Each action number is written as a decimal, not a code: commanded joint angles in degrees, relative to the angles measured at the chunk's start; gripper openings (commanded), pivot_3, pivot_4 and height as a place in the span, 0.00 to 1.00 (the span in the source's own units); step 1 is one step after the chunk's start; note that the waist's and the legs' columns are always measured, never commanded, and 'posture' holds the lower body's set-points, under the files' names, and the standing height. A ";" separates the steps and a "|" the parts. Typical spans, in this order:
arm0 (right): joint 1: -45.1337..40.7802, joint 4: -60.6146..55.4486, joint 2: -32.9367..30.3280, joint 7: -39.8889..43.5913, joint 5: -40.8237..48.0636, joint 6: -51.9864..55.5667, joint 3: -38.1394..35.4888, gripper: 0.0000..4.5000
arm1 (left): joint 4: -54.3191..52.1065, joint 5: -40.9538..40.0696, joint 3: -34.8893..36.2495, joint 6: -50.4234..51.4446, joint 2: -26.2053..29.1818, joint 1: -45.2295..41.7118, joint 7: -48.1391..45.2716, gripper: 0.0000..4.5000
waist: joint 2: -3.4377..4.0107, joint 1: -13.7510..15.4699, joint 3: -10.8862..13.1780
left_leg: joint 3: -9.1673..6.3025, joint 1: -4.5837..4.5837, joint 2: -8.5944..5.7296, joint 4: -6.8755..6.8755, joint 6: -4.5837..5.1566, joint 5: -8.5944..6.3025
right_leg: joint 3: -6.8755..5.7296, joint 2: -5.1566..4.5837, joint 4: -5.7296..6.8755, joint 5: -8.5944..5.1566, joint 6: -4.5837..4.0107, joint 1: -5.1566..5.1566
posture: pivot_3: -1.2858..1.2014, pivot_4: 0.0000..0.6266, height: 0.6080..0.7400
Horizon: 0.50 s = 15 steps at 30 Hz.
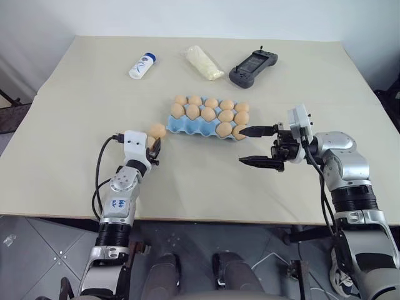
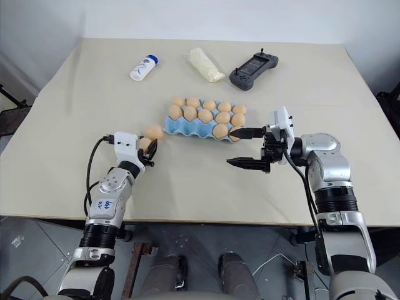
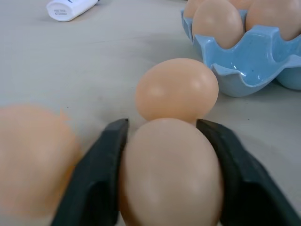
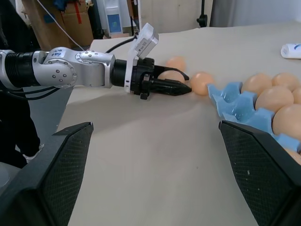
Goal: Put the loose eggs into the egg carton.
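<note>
Three loose eggs: small, smooth, pale orange-tan ovals at the left end of the carton; one [image 3: 171, 174] sits between the left fingers, one [image 3: 177, 89] lies on the desk just ahead of it, near the carton's end, and one [image 3: 35, 160] lies beside the held egg, blurred in the left wrist view.
Left gripper [image 1: 152, 149]: low over the desk, pointing forward; its two black fingers [image 3: 96, 181] are pressed against the sides of the held egg, pinching it.
White bottle [image 1: 142, 65]: a small plastic bottle with a blue label, lying on its side at the far left part of the desk.
Desk [image 1: 75, 181]: a wide beige flat top that carries everything.
Wrapped packet [image 1: 204, 62]: white, lumpy, in plastic, lying at the far middle.
Egg carton [image 1: 187, 125]: a light blue moulded tray in the middle of the desk; most cups already hold tan eggs, and the near cups at its left end show blue.
Controller [image 1: 252, 67]: dark grey, handheld, at the far right, well apart from the carton.
Right gripper [image 1: 255, 145]: it hangs just beside the carton's right end and points to the left; its fingers [image 1: 257, 161] are spread wide, nothing between them.
</note>
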 commanded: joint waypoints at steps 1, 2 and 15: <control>0.22 -2.46 -0.46 -0.48 0.50 0.05 -0.88 1.00 | -4.64 0.87 -1.48 0.94 -0.64 2.19 -0.28 0.40 | 0.00 -0.02 0.00 | 0.00 0.00 0.00 -0.01 0.00 0.00 | 0.01 0.00 -0.01 0.00 0.00 0.00 | 0.52 0.24 1.00; 0.32 -2.56 -0.44 -0.60 0.50 0.05 -0.89 1.00 | -6.48 0.90 -1.76 1.75 -0.79 2.98 -0.11 0.40 | 0.00 0.00 0.00 | 0.00 0.00 0.00 -0.02 0.00 0.00 | 0.00 0.00 0.00 0.00 0.00 0.00 | 0.52 0.24 1.00; 0.38 -2.12 0.27 -1.67 0.28 -0.66 -0.82 1.00 | -21.00 0.99 -6.13 6.42 -6.93 3.04 1.53 0.40 | -0.02 0.02 0.02 | 0.00 0.00 0.00 0.03 0.01 0.01 | 0.01 0.02 0.00 0.01 0.02 0.05 | 0.52 0.24 1.00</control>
